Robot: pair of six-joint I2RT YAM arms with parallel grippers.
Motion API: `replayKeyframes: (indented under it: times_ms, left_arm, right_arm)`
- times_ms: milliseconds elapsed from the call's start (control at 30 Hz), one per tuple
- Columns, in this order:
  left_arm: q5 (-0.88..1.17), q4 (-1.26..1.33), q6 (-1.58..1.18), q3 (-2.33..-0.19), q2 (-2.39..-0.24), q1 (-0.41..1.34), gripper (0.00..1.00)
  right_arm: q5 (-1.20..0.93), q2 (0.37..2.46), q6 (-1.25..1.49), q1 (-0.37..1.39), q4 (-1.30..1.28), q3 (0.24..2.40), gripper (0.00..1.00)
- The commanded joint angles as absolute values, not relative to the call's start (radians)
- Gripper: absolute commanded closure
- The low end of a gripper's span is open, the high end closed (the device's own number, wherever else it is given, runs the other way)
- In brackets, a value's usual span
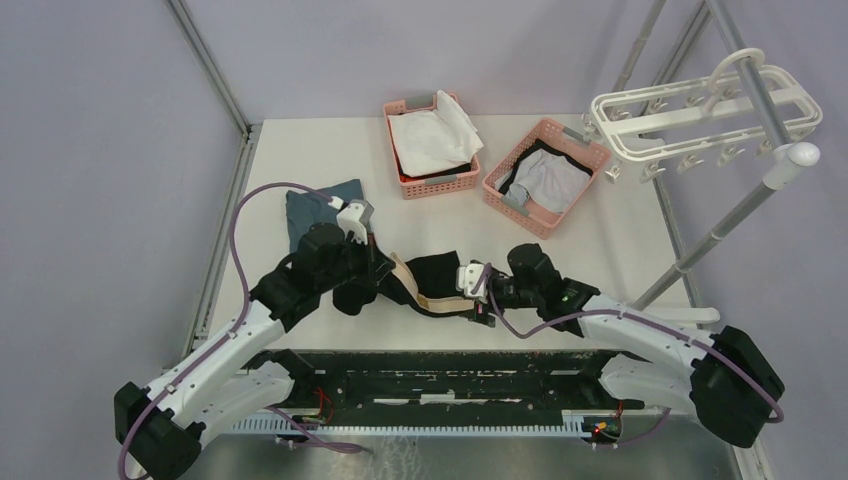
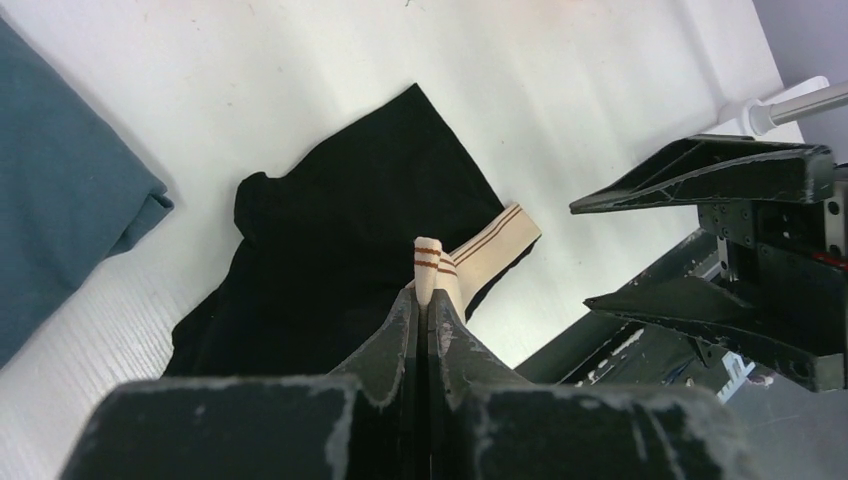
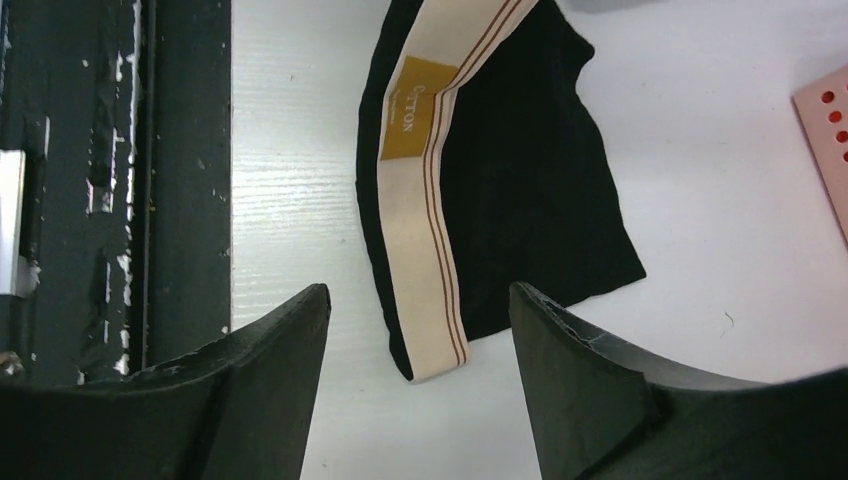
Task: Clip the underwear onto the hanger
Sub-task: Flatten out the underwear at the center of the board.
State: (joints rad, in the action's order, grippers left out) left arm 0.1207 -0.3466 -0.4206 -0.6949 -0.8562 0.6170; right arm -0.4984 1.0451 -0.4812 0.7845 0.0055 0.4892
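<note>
The underwear (image 1: pixel 432 278), black with a beige waistband, lies on the white table between my two grippers. My left gripper (image 1: pixel 385 278) is shut on one end of the waistband; in the left wrist view a striped fold of the band (image 2: pixel 428 260) sticks up from the closed gripper (image 2: pixel 428 295). My right gripper (image 1: pixel 472 292) is open at the other end. In the right wrist view the free waistband end (image 3: pixel 430 330) lies on the table between the spread fingers of the gripper (image 3: pixel 420 292), untouched. The white hanger (image 1: pixel 650 98) hangs from a pole at the far right.
Two pink baskets stand at the back: one (image 1: pixel 440 186) holds a white garment, the other (image 1: pixel 520 211) holds white and dark cloth. A folded blue-grey cloth (image 1: pixel 315 205) lies behind the left arm. A slanted metal pole (image 1: pixel 720 230) crosses the right side.
</note>
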Motion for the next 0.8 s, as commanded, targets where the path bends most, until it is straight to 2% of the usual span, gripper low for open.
replayKeyframes:
  times_ms: [0, 400, 633, 767]
  left_arm:
    - [0.106, -0.351, -0.364, -0.741, -0.829, 0.614, 0.97]
    - [0.095, -0.361, -0.365, -0.736, -0.807, 0.613, 0.97]
    - [0.088, -0.357, -0.379, -0.739, -0.802, 0.614, 0.97]
    - [0.085, -0.361, -0.379, -0.741, -0.793, 0.614, 0.97]
  right_arm:
    - [-0.565, 1.12, -0.619, 0.785, 0.035, 0.544, 0.26]
    - [-0.598, 1.27, -0.639, 0.809, 0.161, 0.541, 0.27]
    - [-0.417, 1.378, -0.605, 0.896, 0.385, 0.491, 0.28]
    - [-0.316, 1.428, -0.62, 0.899, 0.42, 0.492, 0.27]
